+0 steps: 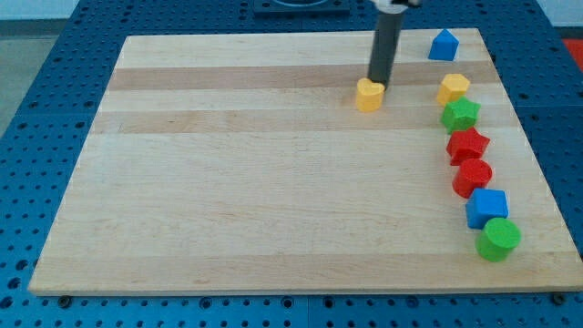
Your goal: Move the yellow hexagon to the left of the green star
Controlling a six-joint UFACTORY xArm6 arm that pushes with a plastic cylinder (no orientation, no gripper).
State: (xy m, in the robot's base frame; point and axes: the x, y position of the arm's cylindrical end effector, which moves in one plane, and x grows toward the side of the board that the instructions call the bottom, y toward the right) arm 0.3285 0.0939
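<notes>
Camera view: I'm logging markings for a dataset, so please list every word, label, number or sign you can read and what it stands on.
None: no readable text shows anywhere in this view.
The wooden board is bare wood grain.
The blocks, such as the yellow hexagon and the green star, carry no markings.
My tip is plain dark.

Light: bright, even, diffuse.
Shadows: faint, cast close under the blocks.
Glare: soft sheen on the board [273, 182].
Focus: slightly soft throughout.
</notes>
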